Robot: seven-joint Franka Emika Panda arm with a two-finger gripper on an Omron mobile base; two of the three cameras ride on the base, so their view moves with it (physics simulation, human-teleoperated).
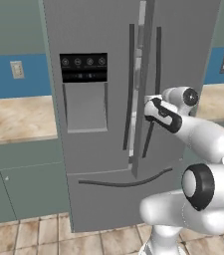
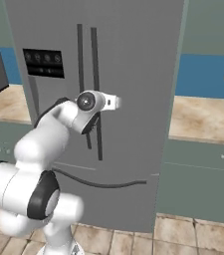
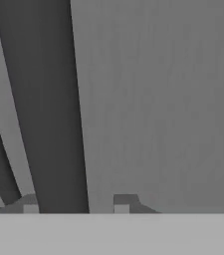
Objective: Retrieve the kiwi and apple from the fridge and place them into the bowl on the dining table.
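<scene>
Teal cabinets with a beige stone worktop point(image 1: 14, 117) run along a blue wall on both sides of the tall grey fridge point(image 1: 93, 149), whose right door stands slightly ajar. The end effector point(image 3: 76, 206) has its two fingertips narrowed around the right door's dark vertical handle point(image 3: 49, 109), one on each side. The white arm reaches forward from the base, its wrist level at the handle's mid-height.

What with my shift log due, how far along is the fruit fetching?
Done: the robot stands at the fridge, hand up at its doors. In hand: the jaws straddle the right door's dark handle; whether they grip it yet is unclear. Left: pull the door open, take out the kiwi and apple, and carry both to the bowl on the dining table.
</scene>
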